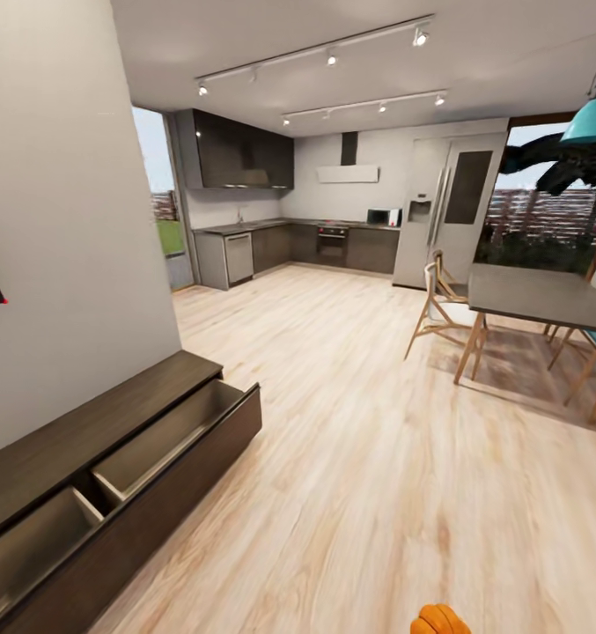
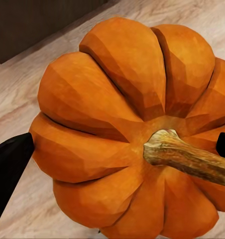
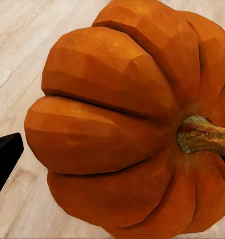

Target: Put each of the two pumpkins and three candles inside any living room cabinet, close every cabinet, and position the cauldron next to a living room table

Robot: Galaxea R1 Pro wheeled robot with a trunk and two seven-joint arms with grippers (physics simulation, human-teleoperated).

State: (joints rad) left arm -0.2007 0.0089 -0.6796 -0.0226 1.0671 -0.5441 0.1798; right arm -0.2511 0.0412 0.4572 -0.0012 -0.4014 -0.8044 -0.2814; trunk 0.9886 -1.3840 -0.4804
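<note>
You hold a ribbed orange pumpkin (image 2: 127, 129) clamped in the left end effector (image 2: 120, 149), its twin pumpkin (image 3: 132, 124) in the right end effector (image 3: 117, 159). The long dark-brown wooden cabinet (image 1: 113, 467) stands open with bare drawers, so stowing, candles, closing and cauldron all remain.

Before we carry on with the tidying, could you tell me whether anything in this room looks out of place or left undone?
The long dark cabinet against the wall stands with its drawer pulled out, showing pale compartments with nothing visible inside. Each end effector holds a pumpkin close to its wrist camera. Nothing else looks askew.
</note>
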